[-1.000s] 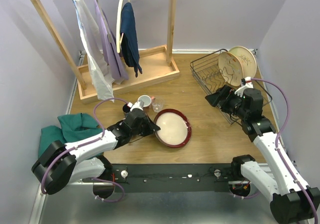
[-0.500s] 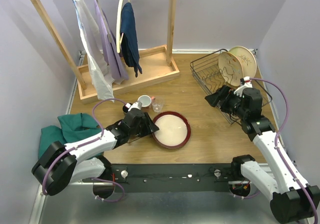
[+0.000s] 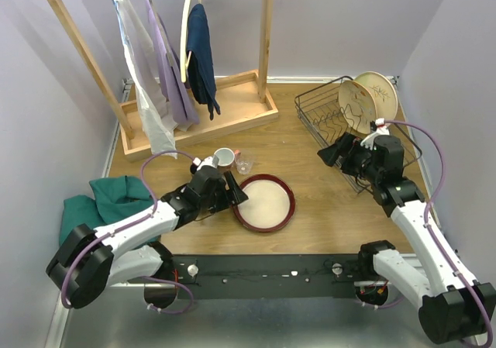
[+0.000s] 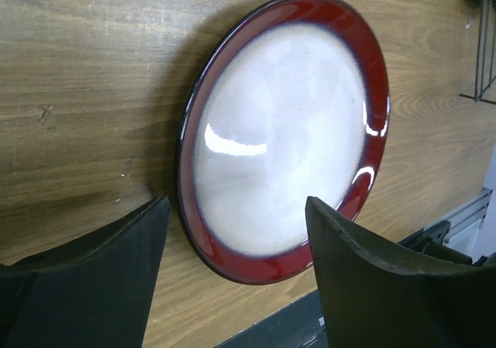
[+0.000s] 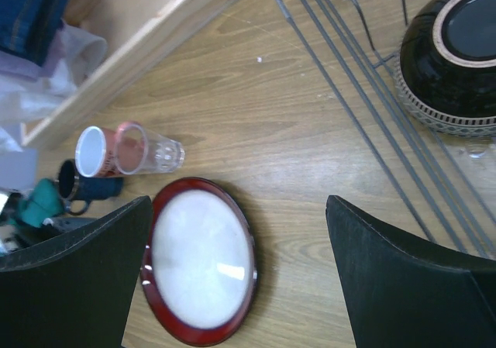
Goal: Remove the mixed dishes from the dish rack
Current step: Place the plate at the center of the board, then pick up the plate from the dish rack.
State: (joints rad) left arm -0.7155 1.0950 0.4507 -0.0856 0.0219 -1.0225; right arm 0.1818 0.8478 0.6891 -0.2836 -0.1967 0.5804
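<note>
The cream plate with a dark red rim [image 3: 265, 202] lies flat on the wooden table. My left gripper [image 3: 232, 191] stands open at its left edge, and the plate [image 4: 287, 131] shows beyond the gripper [image 4: 236, 208], whose jaws touch nothing. The dark wire dish rack [image 3: 319, 89] sits at the back right, with two cream round dishes [image 3: 368, 100] upright in it. A dark bowl [image 5: 457, 46] rests inside the rack. My right gripper [image 3: 341, 150] hovers open and empty over the rack's near-left side. A white mug [image 3: 224, 158], a clear glass [image 3: 244, 163] and a dark mug [image 5: 85, 185] lie behind the plate.
A wooden clothes rack [image 3: 198, 119] hung with garments fills the back left. A green cloth [image 3: 108, 201] is heaped at the left edge, beside my left arm. Walls close in on both sides.
My left gripper has opened and let go of the red-rimmed plate, which has settled flat on the table. The gripper has drawn back slightly left. The right arm has barely moved.
</note>
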